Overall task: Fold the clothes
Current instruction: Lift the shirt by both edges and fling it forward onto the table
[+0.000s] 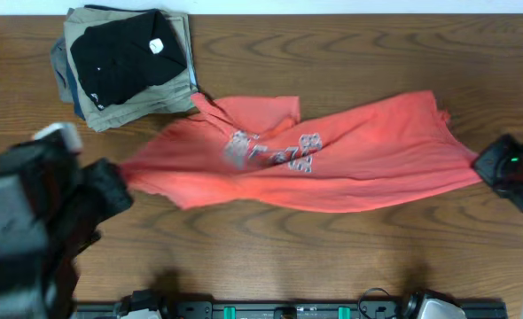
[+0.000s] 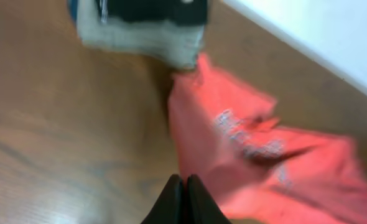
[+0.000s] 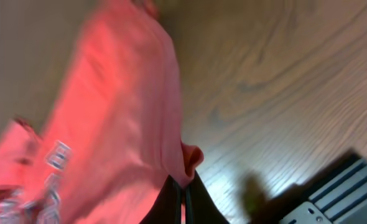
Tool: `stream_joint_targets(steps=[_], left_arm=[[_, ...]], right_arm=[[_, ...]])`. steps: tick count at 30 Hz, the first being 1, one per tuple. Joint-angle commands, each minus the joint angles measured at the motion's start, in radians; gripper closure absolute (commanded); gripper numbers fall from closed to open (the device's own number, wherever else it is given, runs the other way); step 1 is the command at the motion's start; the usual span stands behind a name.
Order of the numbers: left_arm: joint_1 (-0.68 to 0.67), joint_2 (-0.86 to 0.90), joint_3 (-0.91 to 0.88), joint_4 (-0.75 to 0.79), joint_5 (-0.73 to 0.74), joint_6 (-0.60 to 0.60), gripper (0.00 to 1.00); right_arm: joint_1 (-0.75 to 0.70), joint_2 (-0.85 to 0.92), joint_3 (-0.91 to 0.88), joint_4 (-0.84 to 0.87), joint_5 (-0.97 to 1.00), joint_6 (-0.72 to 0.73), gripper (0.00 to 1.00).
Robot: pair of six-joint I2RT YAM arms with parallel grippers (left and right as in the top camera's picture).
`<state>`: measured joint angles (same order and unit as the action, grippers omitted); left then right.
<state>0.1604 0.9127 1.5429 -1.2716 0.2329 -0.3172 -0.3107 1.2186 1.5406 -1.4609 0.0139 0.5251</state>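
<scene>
Wooden table [image 1: 350,257] underneath. Pinching T-shirt [image 1: 359,159] ends in left gripper [image 2: 185,186] and right gripper [image 3: 185,186]. Hold it taut between them.

The T-shirt [image 1: 377,151] folds over part of its lettering [image 1: 288,152]; the left wrist view is blurred.

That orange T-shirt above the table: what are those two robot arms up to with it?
They are working on folding it. The left gripper is pinched shut on one end of the red-orange T-shirt and the right gripper is pinched on the opposite end, so it hangs stretched out above the table, rumpled, lettering up. No fold is made yet. A pile of folded garments sits in the far corner beside it.
</scene>
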Motion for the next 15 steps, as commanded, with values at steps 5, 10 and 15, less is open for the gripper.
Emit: stream_joint_targets(steps=[5,10,15], left_arm=[[-0.001,0.037,0.515,-0.175,-0.004,-0.011,0.94],[-0.001,0.115,0.855,-0.3,0.026,-0.01,0.94],[-0.001,0.181,1.007,-0.318,0.025,-0.01,0.94]], right_arm=[[-0.006,-0.016,0.429,-0.196,0.018,-0.04,0.99],[-0.006,-0.017,0.663,-0.238,0.035,-0.069,0.99],[-0.006,-0.005,0.726,-0.237,0.035,-0.069,0.99]])
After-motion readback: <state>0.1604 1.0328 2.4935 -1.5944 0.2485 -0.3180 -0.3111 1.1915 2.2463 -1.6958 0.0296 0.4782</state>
